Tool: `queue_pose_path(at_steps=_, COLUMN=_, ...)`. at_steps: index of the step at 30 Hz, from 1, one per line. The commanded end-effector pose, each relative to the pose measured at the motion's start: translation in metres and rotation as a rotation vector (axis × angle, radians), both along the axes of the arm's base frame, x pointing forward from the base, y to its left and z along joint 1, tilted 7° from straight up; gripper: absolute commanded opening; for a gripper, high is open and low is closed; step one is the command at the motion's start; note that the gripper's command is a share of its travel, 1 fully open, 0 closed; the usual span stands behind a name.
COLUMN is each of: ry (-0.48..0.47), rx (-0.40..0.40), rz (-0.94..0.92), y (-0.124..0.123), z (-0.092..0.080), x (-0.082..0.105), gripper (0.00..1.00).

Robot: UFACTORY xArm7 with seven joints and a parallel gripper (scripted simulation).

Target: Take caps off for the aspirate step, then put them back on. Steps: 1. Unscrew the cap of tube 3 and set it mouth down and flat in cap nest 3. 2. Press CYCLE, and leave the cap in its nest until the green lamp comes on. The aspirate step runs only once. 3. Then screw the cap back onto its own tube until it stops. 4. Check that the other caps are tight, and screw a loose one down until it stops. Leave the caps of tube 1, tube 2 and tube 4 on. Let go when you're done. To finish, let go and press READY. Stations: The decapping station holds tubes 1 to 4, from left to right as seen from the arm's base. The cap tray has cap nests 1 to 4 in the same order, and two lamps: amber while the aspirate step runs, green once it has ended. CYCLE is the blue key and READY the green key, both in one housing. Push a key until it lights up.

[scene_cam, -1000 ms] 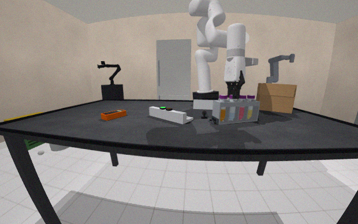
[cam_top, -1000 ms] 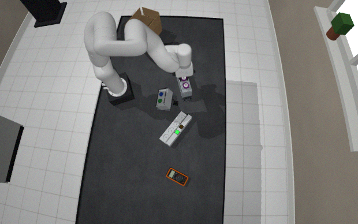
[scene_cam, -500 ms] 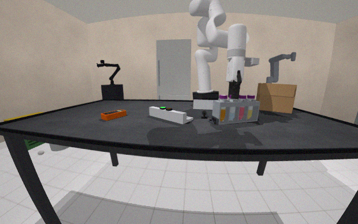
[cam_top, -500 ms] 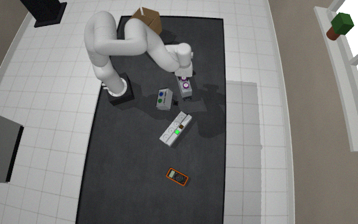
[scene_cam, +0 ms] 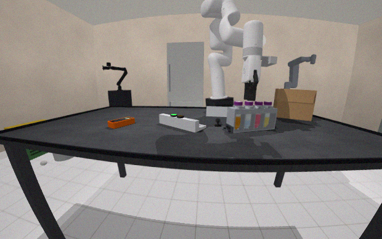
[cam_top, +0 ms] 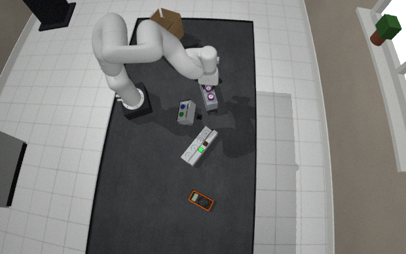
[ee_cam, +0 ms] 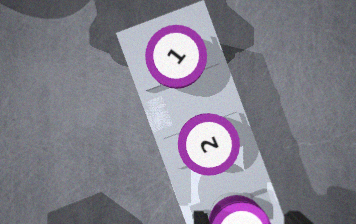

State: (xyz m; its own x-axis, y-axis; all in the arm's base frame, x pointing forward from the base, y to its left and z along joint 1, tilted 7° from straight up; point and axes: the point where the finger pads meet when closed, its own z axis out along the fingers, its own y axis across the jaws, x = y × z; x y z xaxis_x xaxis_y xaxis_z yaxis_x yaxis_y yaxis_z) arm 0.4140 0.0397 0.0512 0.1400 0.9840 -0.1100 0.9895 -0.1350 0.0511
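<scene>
The decapping station [cam_top: 209, 96] holds four purple-capped tubes [scene_cam: 252, 118]. In the wrist view, cap 1 [ee_cam: 176, 56] and cap 2 [ee_cam: 208, 144] sit on their tubes. Cap 3 [ee_cam: 240, 212] sits on its tube at the bottom edge. My gripper [ee_cam: 239, 216] is straight above tube 3 [scene_cam: 249, 105], with its fingers on either side of cap 3. The fingers stand slightly apart from the cap, so the gripper is open. The cap tray [cam_top: 198, 146] shows empty nests, a lit green lamp [cam_top: 200, 149] and a dark amber lamp [cam_top: 205, 143]. The key housing [cam_top: 186, 112] carries the blue CYCLE key [cam_top: 183, 106] and the green READY key [cam_top: 181, 114].
A cardboard box [cam_top: 167, 22] stands at the far end of the table, behind the station. An orange multimeter [cam_top: 200, 200] lies near the other end. A small black object [cam_top: 198, 116] lies between the key housing and the station.
</scene>
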Motion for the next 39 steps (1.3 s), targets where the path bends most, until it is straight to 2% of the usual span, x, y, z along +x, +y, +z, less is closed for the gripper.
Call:
queue_pose_path(at_steps=1, ry=-0.003, rx=0.001, rz=0.001, y=0.001, z=0.01, x=0.001, gripper=0.46)
queue_pose_path(at_steps=7, ry=-0.003, rx=0.001, rz=0.001, y=0.004, z=0.027, x=0.0, gripper=0.46)
queue_pose_path(at_steps=9, ry=-0.003, rx=0.001, rz=0.001, y=0.004, z=0.028, x=0.0, gripper=0.46)
queue_pose_path(at_steps=13, ry=0.034, rx=-0.011, rz=0.32, y=0.036, z=0.024, x=-0.007, gripper=0.46)
queue_pose_path(at_steps=15, ry=0.034, rx=-0.011, rz=0.32, y=0.036, z=0.024, x=-0.007, gripper=0.46)
queue_pose_path(at_steps=18, ry=0.064, rx=-0.02, rz=0.58, y=0.061, z=0.021, x=-0.012, gripper=0.46)
queue_pose_path(at_steps=24, ry=0.065, rx=-0.02, rz=0.589, y=0.105, z=0.016, x=-0.021, gripper=0.46)
queue_pose_path(at_steps=32, ry=0.065, rx=-0.02, rz=0.589, y=0.104, z=0.01, x=-0.021, gripper=0.46)
queue_pose_path(at_steps=39, ry=0.065, rx=-0.02, rz=0.589, y=0.102, z=-0.011, x=-0.02, gripper=0.46)
